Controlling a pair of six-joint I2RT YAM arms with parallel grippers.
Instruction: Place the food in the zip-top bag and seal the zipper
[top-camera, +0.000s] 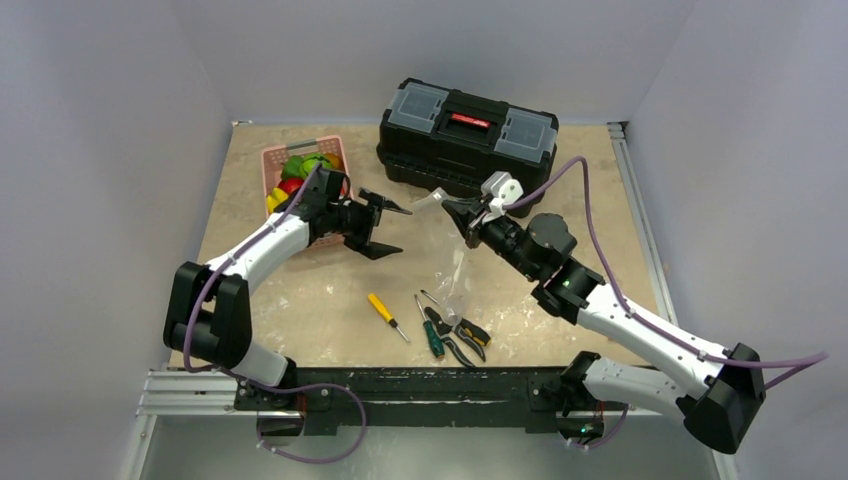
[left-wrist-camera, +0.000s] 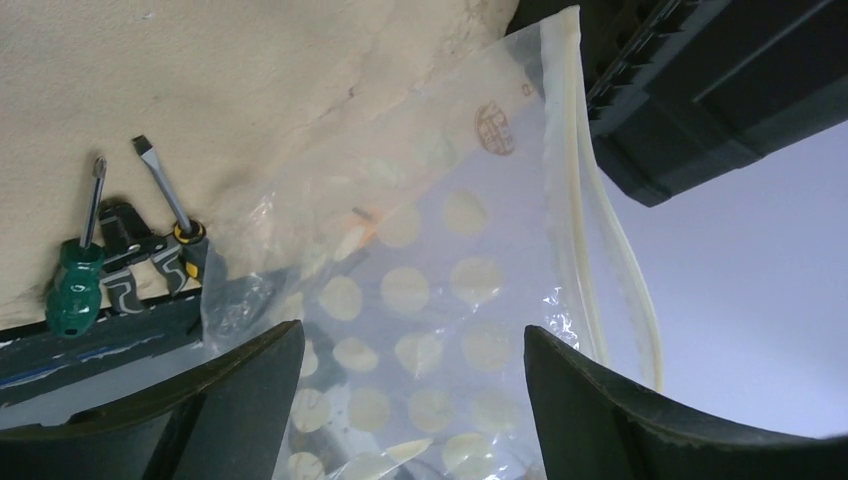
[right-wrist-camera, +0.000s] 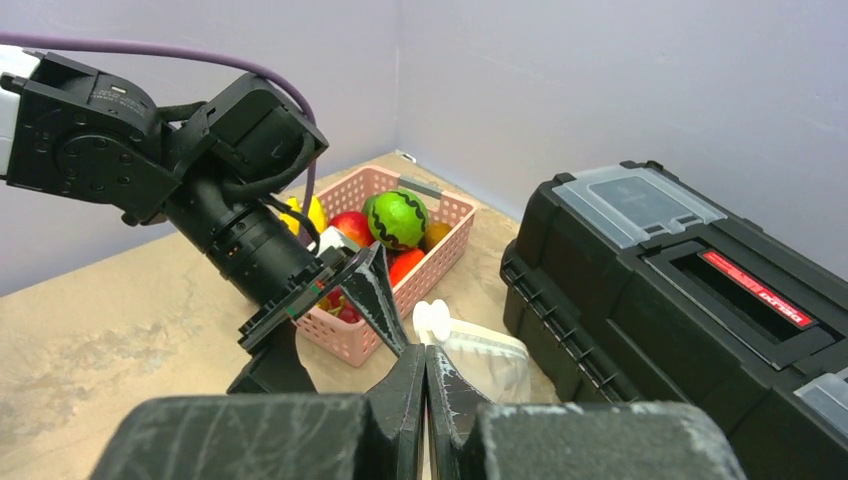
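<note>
Centre frame: transparent dotted zip-top bag (top-camera: 455, 265) hangs from right tool (top-camera: 452, 207), pressed together on the pale zipper strip (left-wrist-camera: 575, 200). Facing it, left tool (top-camera: 385, 228) spread wide. Upper left: colourful toy food (top-camera: 305, 168) in pink lattice basket (top-camera: 272, 160).

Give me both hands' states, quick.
Left hand: open, empty.
Right hand: closed on the bag.

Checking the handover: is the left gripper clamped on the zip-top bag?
No, the left gripper is wide open, its fingers well apart, and the dotted zip-top bag shows unpinched in the gap between them.
</note>
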